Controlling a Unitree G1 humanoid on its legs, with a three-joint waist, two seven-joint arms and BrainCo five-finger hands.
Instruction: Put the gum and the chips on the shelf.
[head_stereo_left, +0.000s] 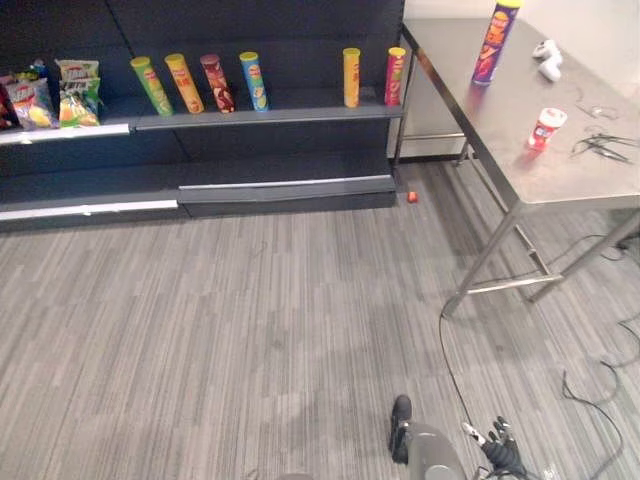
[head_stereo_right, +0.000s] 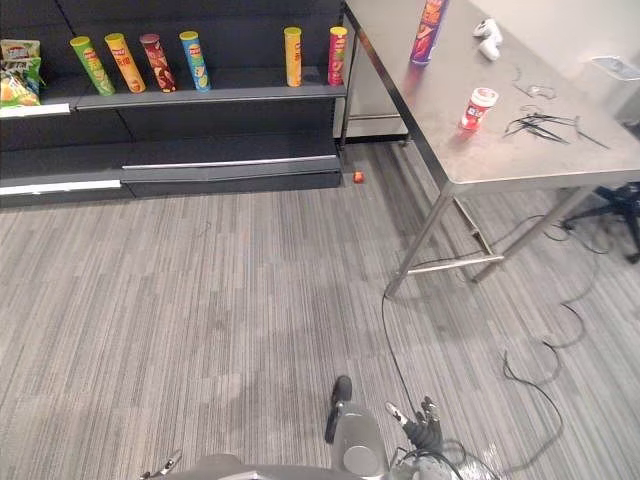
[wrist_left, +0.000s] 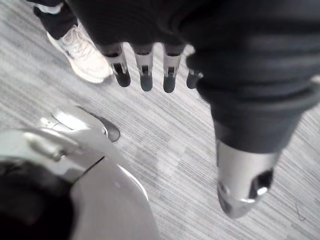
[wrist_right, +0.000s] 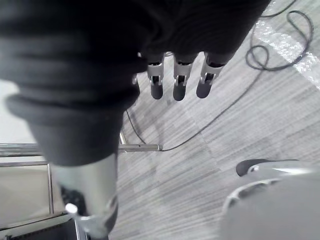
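**Task not begun: both items on the desk, both hands empty.**
The purple chips can (head_stereo_left: 495, 42) and the red-and-white gum tub (head_stereo_left: 546, 128) stand upright on the steel desk (head_stereo_left: 500, 120), well apart from the shelf (head_stereo_left: 270, 117). The left robot hand (wrist_left: 145, 75) and right robot hand (wrist_right: 175, 80) hang over carpet, fingers relaxed, holding nothing. Six cans (head_stereo_left: 210, 83) line the shelf, leaving a gap; a small red object (head_stereo_left: 412, 197) lies at its foot.

The left hand (wrist_left: 144, 70) hangs low at the robot's side and points downward. Its fingers (wrist_left: 169, 76) are straight in a row, its thumb (wrist_left: 244, 182) is held well apart, and it grasps nothing. The right hand (wrist_right: 178, 82) hangs the same way on the other side, its fingers relaxed and extended, its thumb spread away, its grasp empty.
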